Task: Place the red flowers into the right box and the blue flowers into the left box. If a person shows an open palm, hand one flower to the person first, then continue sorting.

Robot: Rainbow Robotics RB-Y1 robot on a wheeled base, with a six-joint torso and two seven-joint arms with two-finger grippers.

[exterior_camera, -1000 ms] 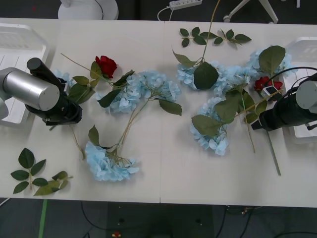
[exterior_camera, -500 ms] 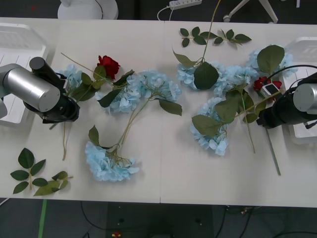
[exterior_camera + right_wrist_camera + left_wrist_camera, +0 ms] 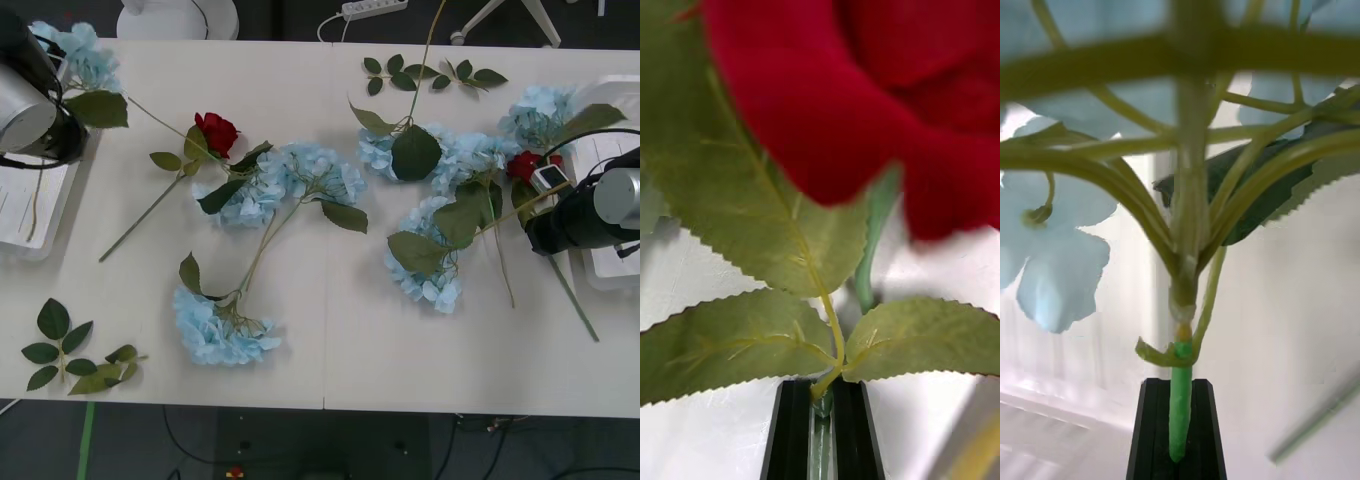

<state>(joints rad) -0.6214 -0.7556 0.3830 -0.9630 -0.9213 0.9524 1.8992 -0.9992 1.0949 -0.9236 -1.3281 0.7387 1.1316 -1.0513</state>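
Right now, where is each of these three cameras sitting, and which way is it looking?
Front view: above the arms, looking down at the table; both arms show, the left gripper over the left box, the right gripper beside the right box.
Left wrist view: on the left wrist, looking along its black fingers, shut on a blue flower.
Right wrist view: on the right wrist, looking along its fingers, shut on a red flower.
Shared: each held flower also shows from the front.
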